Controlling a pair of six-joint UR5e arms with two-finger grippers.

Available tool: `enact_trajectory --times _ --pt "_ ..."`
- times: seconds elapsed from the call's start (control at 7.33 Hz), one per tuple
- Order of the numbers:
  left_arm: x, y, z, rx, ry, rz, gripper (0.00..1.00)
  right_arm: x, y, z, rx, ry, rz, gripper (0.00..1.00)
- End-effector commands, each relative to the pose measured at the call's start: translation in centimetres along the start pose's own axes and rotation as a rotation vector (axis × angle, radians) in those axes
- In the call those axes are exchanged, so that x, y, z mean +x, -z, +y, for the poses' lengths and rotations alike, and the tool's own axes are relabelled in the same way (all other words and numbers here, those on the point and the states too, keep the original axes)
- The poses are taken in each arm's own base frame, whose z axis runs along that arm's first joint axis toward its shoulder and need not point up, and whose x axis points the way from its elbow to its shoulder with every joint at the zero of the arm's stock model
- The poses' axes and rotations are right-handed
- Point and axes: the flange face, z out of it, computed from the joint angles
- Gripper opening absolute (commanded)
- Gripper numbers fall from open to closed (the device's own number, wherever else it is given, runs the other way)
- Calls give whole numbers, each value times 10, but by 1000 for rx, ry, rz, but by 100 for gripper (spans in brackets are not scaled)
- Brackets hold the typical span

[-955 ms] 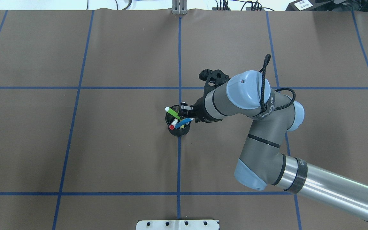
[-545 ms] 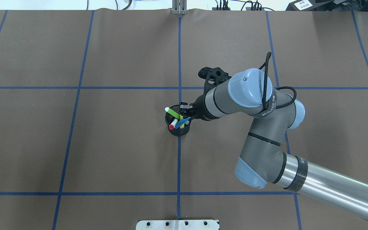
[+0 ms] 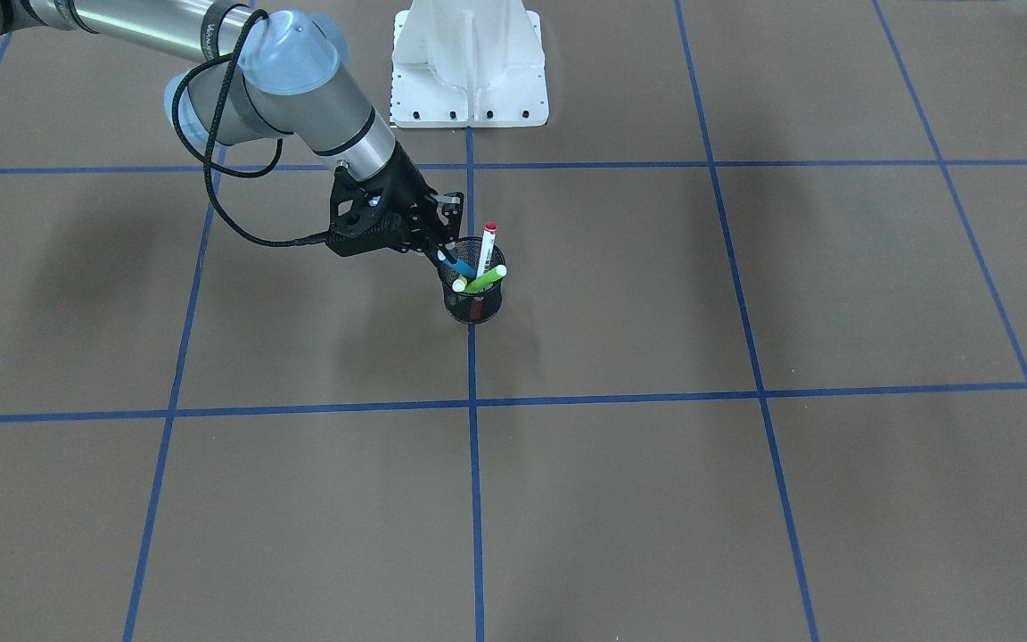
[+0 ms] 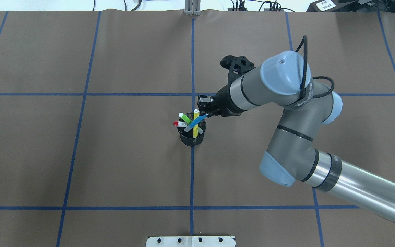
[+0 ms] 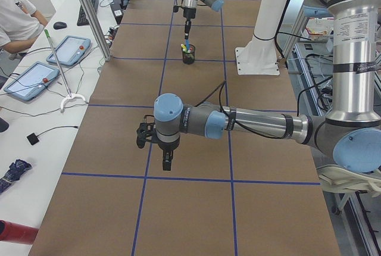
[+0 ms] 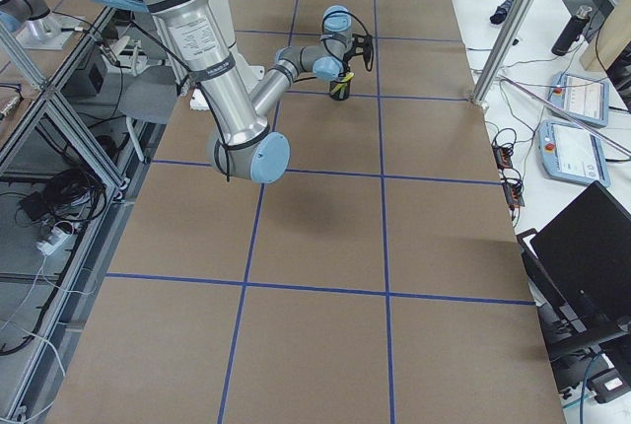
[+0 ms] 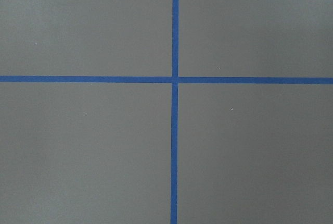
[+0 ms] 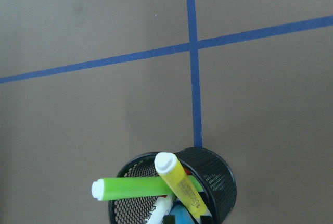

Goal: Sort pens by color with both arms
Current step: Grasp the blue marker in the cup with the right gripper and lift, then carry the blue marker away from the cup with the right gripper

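Near the middle of the overhead view, pinching the upper end of the blue pen (image 4: 197,121) with the right end effector (image 4: 204,110), fingers pressed together on the barrel just up and right of the black mesh cup (image 4: 192,140). Lower end down in the cup's mouth, crossed over the yellow pen (image 4: 195,132), beside the lime green pen (image 4: 185,118) and the white pen with the red cap (image 4: 176,124), all four leaning on the rim at different angles. Standing on a blue tape line (image 4: 191,178) of the brown surface (image 4: 115,154), at frame centre. Hanging low over the tape in the lower middle of the exterior left view with the left end effector (image 5: 167,162), well apart from the cup; cannot tell whether spread or pressed together, with only bare surface and tape in its wrist view. Probably light, stiff and smooth, judging by the slim plastic barrels: easy to lift, yet likely to swivel or slip in a pinch at the very tip. Better taken across the barrel a little below the pale end, square to the fingers. Worth drawing out along the pen's own lean, to avoid dragging the neighbours or tipping the cup.
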Motion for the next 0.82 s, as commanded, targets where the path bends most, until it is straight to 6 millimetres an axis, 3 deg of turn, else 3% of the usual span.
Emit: enact_trajectory --times 0.0,0.14,0.27,0.41,0.55,0.68 --pt "2 2 -2 17 -13 3 100 -2 75 -44 38 -7 -67 0" --pt "3 2 -2 19 -21 4 100 4 102 -67 54 -9 -77 0" --pt "7 2 -5 26 -35 6 100 9 115 -82 101 19 -72 0" --pt "27 -5 -13 46 -104 19 100 14 123 -96 168 42 -56 0" --pt "58 -22 -16 57 -206 35 100 19 119 -106 268 54 -19 0" --pt "90 -31 -23 56 -169 64 100 22 112 -114 397 90 33 0"
